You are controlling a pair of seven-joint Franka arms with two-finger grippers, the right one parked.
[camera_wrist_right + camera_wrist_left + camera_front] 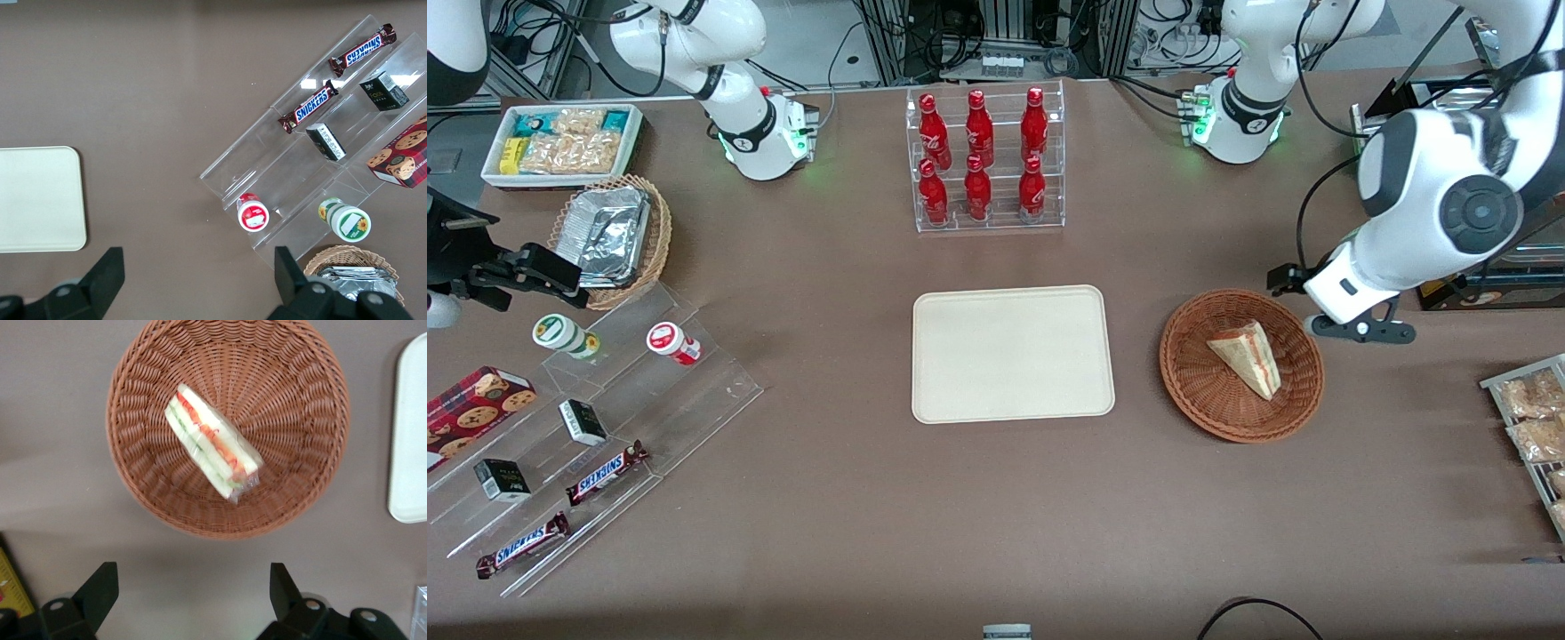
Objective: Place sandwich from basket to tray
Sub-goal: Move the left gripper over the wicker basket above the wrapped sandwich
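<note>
The sandwich (pixel 1247 356), a clear-wrapped wedge with red, yellow and green layers along its edge (pixel 212 443), lies in the round reddish-brown wicker basket (pixel 1200 391) (pixel 300 420). The cream tray (pixel 1014 354) (pixel 410 433) (pixel 37 200) lies flat beside the basket, toward the parked arm's end, with nothing on it. My gripper (pixel 1360 331) (pixel 192 590) hovers above the bare table just outside the basket's rim, toward the working arm's end. It is open, and only table surface shows between its black fingers (pixel 100 587).
A clear rack of red bottles (pixel 985 160) stands farther from the front camera than the tray. At the parked arm's end are a white snack bin (pixel 560 142), a foil-filled wicker basket (pixel 609 236) and a stepped acrylic display (pixel 596 427). A rack of packets (pixel 1534 418) sits at the working arm's end.
</note>
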